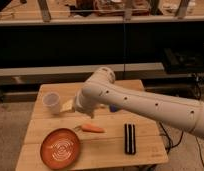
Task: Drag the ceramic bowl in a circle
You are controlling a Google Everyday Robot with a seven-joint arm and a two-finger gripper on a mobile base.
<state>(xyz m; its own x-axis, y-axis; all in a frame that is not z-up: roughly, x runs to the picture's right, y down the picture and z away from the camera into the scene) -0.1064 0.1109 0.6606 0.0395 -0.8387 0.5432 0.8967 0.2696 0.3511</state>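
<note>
**Operator:** How far along is it?

**Inspector:** Not begun, in my judgement. Your ceramic bowl [60, 148] sits at the front left of the table [110, 152], and nothing is touching it.

**Operator:** And the gripper?

**Inspector:** Your gripper [79, 106] hangs near the cup [51, 102], well apart from the bowl, with the carrot [90, 128] between them. I cannot tell whether it is open or closed. You have yet to reach the bowl, take hold of it, and drag the full circle.

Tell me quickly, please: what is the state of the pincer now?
Pincer: cannot be told; it is between the cup and the carrot, apart from the ceramic bowl.
</note>
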